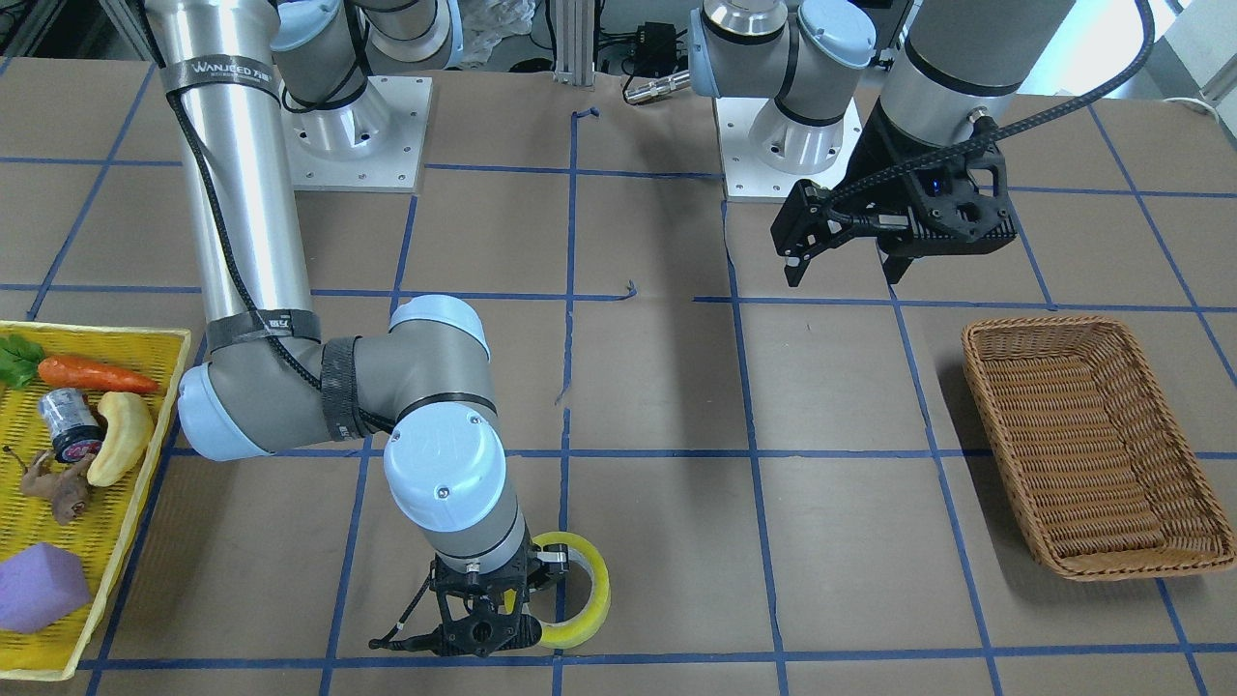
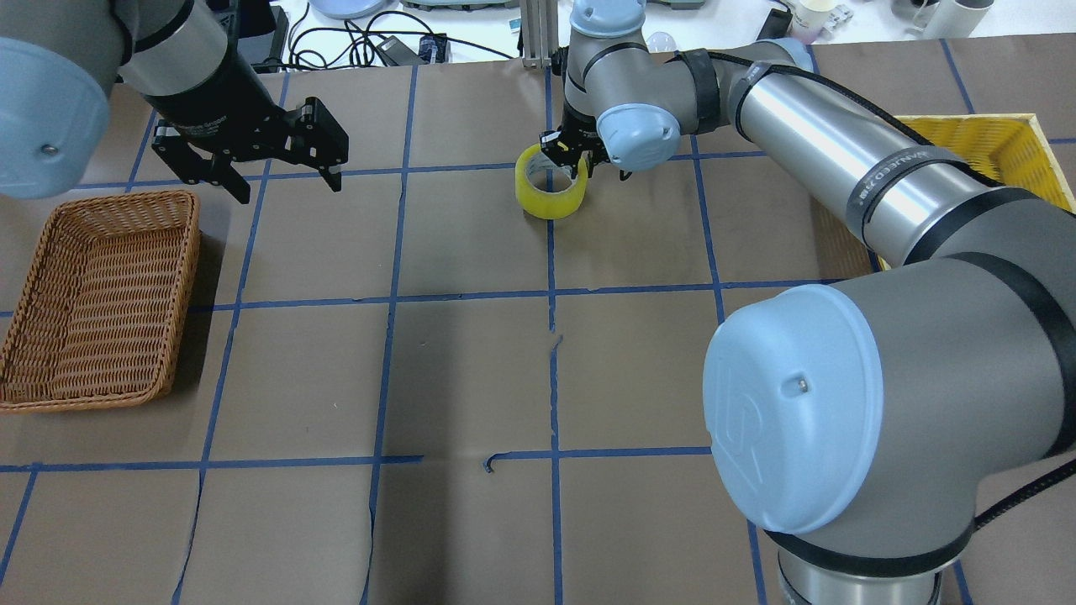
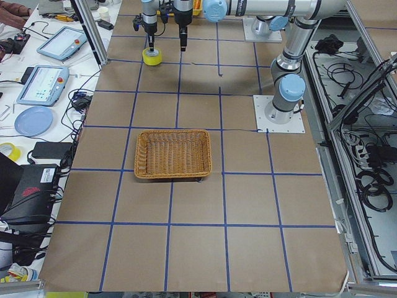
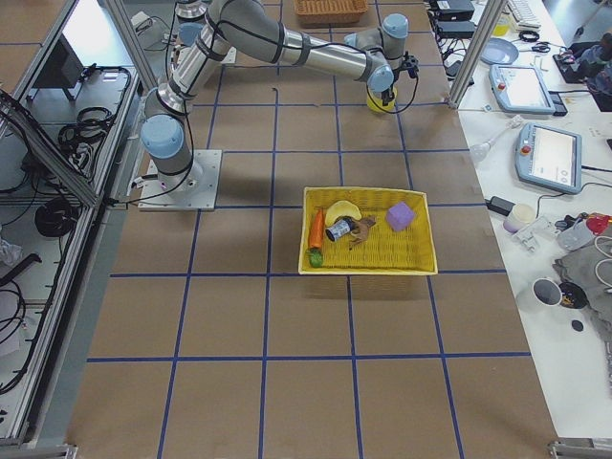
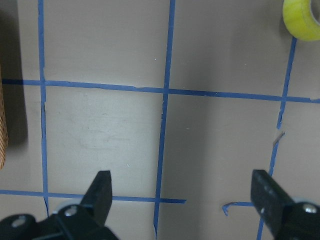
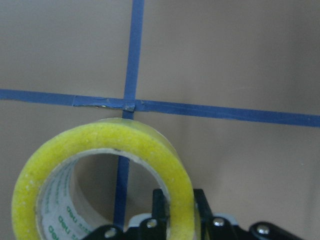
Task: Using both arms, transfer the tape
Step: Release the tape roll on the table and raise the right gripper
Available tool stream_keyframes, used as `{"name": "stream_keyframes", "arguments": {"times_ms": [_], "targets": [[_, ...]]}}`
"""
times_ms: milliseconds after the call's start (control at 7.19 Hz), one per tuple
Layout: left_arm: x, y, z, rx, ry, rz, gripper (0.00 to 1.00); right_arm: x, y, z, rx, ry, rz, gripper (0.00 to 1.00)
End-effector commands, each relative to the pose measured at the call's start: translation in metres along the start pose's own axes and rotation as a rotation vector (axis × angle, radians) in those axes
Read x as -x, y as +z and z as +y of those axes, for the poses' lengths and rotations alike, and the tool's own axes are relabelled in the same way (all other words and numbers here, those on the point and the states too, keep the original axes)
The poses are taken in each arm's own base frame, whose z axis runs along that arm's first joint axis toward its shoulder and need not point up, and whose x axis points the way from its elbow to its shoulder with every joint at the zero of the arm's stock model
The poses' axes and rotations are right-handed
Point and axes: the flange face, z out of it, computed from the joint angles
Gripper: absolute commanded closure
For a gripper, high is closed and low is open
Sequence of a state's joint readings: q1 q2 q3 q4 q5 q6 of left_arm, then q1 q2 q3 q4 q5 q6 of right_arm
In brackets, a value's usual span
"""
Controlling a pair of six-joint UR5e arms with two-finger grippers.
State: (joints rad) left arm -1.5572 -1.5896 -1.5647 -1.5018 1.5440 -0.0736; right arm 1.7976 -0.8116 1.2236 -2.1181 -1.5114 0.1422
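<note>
The tape [image 1: 586, 593] is a yellow roll at the far middle of the table, tilted up on a blue grid crossing; it also shows in the overhead view [image 2: 551, 192]. My right gripper [image 1: 551, 570] is shut on the roll's wall, one finger inside the ring and one outside, as the right wrist view [image 6: 179, 210] shows with the tape [image 6: 100, 165]. I cannot tell whether the roll touches the table. My left gripper [image 2: 290, 189] is open and empty, in the air above the table near the basket. In its wrist view [image 5: 182, 190] the tape [image 5: 302, 17] is far off at the top right.
A brown wicker basket [image 2: 92, 294] sits on my left side, just below the left gripper. A yellow tray [image 1: 106, 333] on my right holds a carrot, a banana, a small silver-and-black cylinder and a purple block.
</note>
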Motion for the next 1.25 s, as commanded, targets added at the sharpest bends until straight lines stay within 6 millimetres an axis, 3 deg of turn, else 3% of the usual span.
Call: {"name": "stream_keyframes", "arguments": {"times_ms": [0,139,278,417,557,696,835,974,1113], "targets": [[0.001,0.001,-0.001,0.002,-0.002,-0.006,0.00,0.001,-0.005,-0.001,-0.015,0.011,-0.013,0.00],[0.001,0.001,-0.001,0.001,-0.002,-0.004,0.00,0.001,-0.038,-0.002,-0.053,0.006,-0.014,0.00],[0.001,0.003,-0.005,-0.005,-0.003,0.001,0.00,-0.008,-0.083,0.009,-0.016,0.004,0.022,0.00],[-0.002,0.007,-0.014,-0.032,-0.001,0.006,0.00,-0.019,-0.129,0.030,0.038,-0.023,0.100,0.00],[-0.005,0.015,-0.023,-0.050,0.004,0.010,0.02,-0.035,-0.163,0.045,0.099,-0.099,0.163,0.00],[-0.007,0.040,-0.041,-0.034,-0.004,0.016,0.02,-0.062,-0.201,0.060,0.142,-0.066,0.159,0.00],[-0.026,0.075,-0.062,-0.046,0.003,0.130,0.02,-0.089,-0.249,0.085,0.153,-0.037,0.160,0.00],[-0.039,0.109,-0.087,-0.094,0.010,0.168,0.06,-0.102,-0.283,0.127,0.162,-0.073,0.156,0.00],[-0.049,0.156,-0.107,-0.084,-0.017,0.173,0.07,-0.111,-0.296,0.174,0.140,-0.071,0.156,0.00]]}}
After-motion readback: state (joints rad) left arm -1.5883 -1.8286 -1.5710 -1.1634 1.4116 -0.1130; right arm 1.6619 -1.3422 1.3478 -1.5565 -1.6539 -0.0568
